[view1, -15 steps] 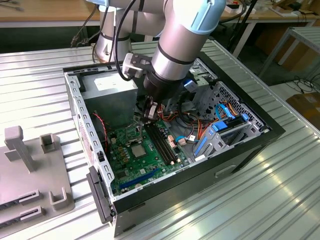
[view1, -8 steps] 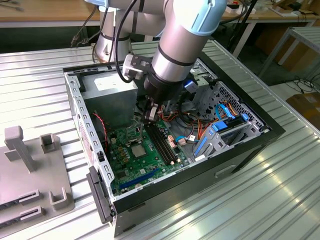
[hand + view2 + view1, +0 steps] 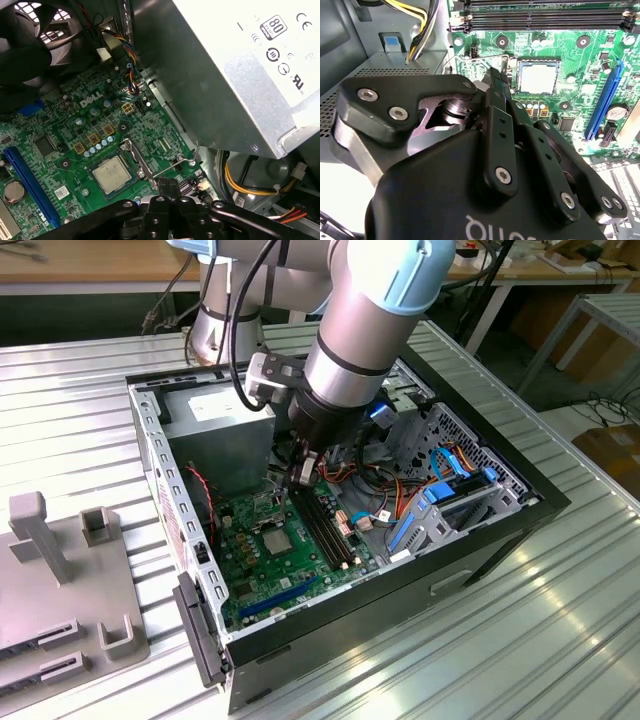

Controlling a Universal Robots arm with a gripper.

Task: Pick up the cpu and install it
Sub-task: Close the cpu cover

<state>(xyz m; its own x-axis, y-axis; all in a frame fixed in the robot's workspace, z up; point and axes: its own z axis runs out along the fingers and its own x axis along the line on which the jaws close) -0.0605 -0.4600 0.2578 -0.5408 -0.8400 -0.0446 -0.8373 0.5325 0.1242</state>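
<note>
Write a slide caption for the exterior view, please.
Black gripper lowered inside the open computer case, above the green board where the small silver-grey square cpu sits.

green motherboard [image 3: 70, 135], grey power supply [image 3: 225, 70], fan [image 3: 30, 45]

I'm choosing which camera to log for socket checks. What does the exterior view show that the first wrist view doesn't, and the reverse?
The exterior view adds the whole open computer case, the grey fixture tray beside it and the arm. The first wrist view adds the case fan and a thin metal lever beside the socket. Shared: the cpu lying in its socket, the tool above the board, the power supply box.
</note>
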